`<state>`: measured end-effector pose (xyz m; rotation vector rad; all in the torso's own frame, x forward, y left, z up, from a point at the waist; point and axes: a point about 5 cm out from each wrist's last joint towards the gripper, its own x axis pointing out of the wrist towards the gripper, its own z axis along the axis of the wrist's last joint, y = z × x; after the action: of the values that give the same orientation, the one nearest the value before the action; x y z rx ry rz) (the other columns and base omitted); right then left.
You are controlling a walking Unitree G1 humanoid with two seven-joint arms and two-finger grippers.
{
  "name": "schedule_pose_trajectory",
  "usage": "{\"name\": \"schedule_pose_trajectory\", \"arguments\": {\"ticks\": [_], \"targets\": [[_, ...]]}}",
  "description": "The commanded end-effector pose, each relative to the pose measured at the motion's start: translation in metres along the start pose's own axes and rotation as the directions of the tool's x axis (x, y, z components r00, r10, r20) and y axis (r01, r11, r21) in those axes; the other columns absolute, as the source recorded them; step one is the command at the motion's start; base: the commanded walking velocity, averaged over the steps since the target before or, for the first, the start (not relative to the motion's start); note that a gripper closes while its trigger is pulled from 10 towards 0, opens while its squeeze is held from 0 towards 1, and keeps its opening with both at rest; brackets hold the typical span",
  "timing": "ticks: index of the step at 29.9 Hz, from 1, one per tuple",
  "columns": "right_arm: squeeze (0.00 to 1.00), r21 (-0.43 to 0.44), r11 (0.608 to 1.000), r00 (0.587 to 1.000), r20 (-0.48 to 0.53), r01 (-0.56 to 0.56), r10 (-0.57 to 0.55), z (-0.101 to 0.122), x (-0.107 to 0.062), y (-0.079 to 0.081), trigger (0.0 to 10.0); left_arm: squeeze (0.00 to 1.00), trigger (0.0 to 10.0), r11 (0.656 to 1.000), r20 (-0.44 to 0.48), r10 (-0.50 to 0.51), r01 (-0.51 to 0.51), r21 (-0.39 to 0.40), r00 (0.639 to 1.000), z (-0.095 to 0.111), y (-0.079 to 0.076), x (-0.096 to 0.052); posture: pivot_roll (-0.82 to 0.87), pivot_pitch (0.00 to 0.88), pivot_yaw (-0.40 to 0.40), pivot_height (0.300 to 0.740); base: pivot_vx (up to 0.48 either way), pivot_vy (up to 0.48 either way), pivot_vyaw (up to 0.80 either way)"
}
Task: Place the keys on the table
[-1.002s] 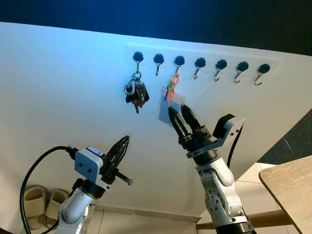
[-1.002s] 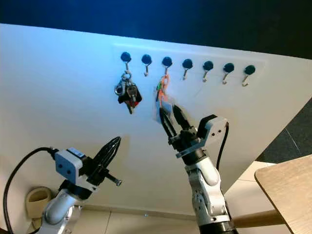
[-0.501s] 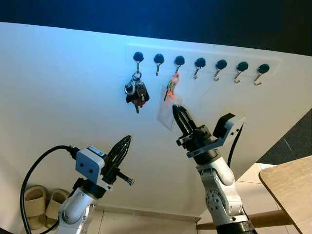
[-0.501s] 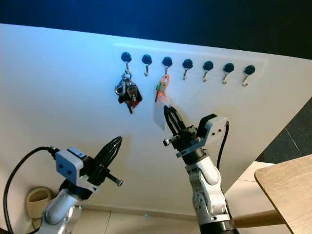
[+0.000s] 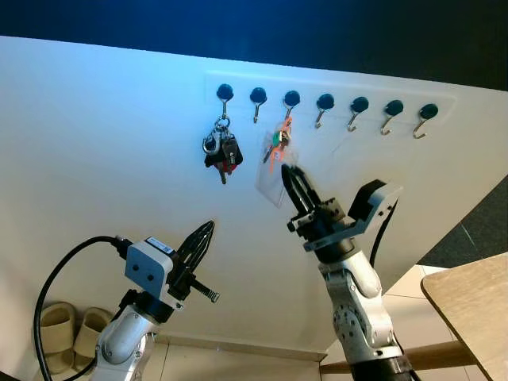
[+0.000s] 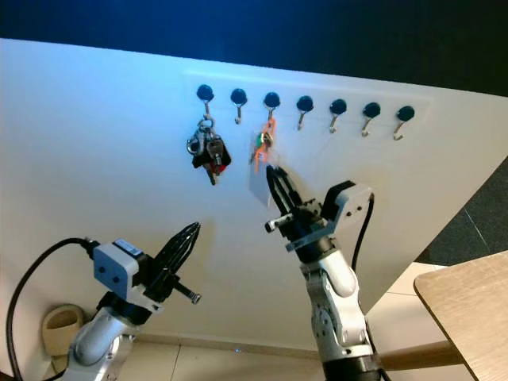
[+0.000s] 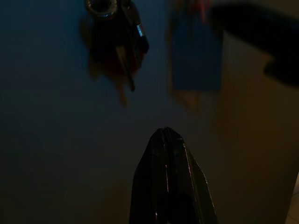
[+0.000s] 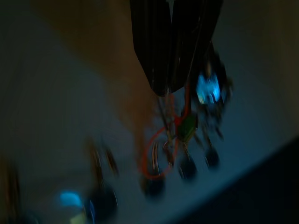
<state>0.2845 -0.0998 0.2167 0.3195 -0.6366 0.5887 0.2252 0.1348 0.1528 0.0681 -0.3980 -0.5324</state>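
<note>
White wall is seen in the eye views, with a row of seven hooks along its top. Dark keys hang from the first hook, and orange-looped keys with a clear tag from the third. The right gripper is raised to the tag, fingers pressed together on it. The left gripper is held low, jaws closed. A table corner is seen at right, slippers on the floor.

Both key sets are shown dimly past the closed fingers in the left wrist view.

Closed fingers just beside the orange loop are shown, blurred, in the right wrist view.
</note>
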Motion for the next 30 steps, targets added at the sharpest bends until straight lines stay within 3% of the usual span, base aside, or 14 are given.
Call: {"name": "schedule_pose_trajectory", "arguments": {"ticks": [1,6,14,21,30], "targets": [[0.0,-0.002,1.0,0.999,0.028,0.016,-0.016,0.007,0.0,-0.003,0.0,0.0,10.0,1.0,-0.003,-0.019,0.019,0.011,1.0,0.002,-0.002,0.001,0.08,0.048,-0.075,0.74,0.0,0.0,0.0],[0.0,-0.024,1.0,0.996,0.09,-0.003,0.005,0.022,0.01,0.001,0.0,0.0,10.0,1.0,-0.004,-0.025,0.025,0.01,1.0,0.002,-0.004,0.001,0.08,0.051,-0.074,0.74,0.0,0.0,0.0],[0.0,-0.039,0.999,0.994,0.112,-0.004,0.009,0.027,0.011,0.005,0.0,0.0,10.0,1.0,-0.001,-0.028,0.028,0.007,1.0,0.003,-0.006,0.001,0.08,0.053,-0.077,0.74,0.0,0.0,0.0],[0.0,-0.046,0.999,0.999,0.034,-0.027,0.028,0.013,-0.005,0.013,0.0,0.0,10.0,0.998,-0.018,-0.054,0.054,0.013,0.998,0.0,-0.01,0.0,0.08,0.055,-0.077,0.74,0.0,0.0,0.0],[0.0,-0.048,0.997,0.997,-0.035,0.062,-0.064,0.001,-0.026,0.002,0.0,0.0,10.0,0.998,-0.021,-0.059,0.059,0.011,0.998,0.001,-0.011,0.001,0.07,0.072,-0.069,0.74,0.0,0.0,0.0]]}}
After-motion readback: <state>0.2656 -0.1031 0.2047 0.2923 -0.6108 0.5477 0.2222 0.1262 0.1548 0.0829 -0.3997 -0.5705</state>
